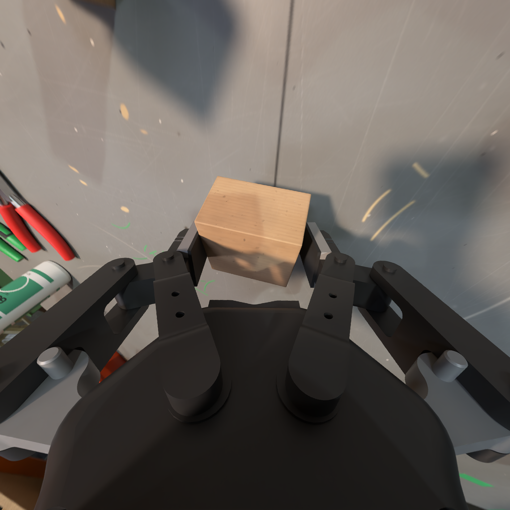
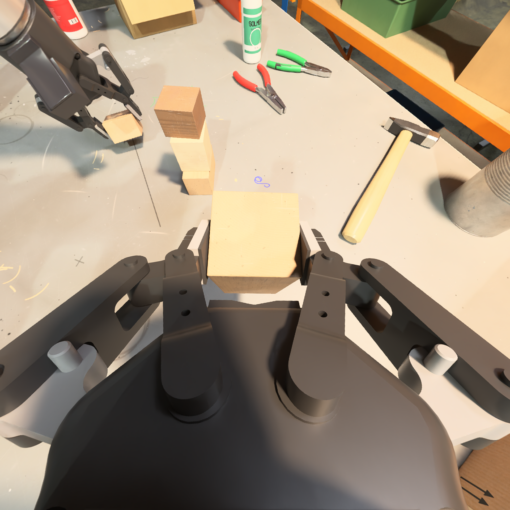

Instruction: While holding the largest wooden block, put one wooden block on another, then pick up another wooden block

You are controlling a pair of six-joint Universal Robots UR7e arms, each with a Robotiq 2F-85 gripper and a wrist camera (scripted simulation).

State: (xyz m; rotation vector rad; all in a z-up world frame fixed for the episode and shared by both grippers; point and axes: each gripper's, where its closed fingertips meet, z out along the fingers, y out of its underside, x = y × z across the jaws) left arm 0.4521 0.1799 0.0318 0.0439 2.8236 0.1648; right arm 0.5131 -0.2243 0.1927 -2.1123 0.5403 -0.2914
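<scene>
My right gripper (image 2: 254,248) is shut on a large pale wooden block (image 2: 252,234) and holds it above the table. My left gripper (image 1: 251,245) is shut on a small tan wooden block (image 1: 252,226), lifted just off the grey table; it also shows far left in the right wrist view (image 2: 121,124) with its block (image 2: 122,128). To its right stands a stack: a brown cube (image 2: 180,111) on a pale block (image 2: 191,151), with a small pale block (image 2: 197,182) at its foot; whether that one bears the stack I cannot tell.
Red-handled pliers (image 2: 260,88), green-handled pliers (image 2: 299,63) and a green-and-white tube (image 2: 251,30) lie behind the stack. A hammer (image 2: 386,176) lies right, next to a grey cylinder (image 2: 483,198). A cardboard box (image 2: 160,16) and a red-and-white tube (image 2: 66,16) stand far back. An orange shelf (image 2: 400,60) borders the table.
</scene>
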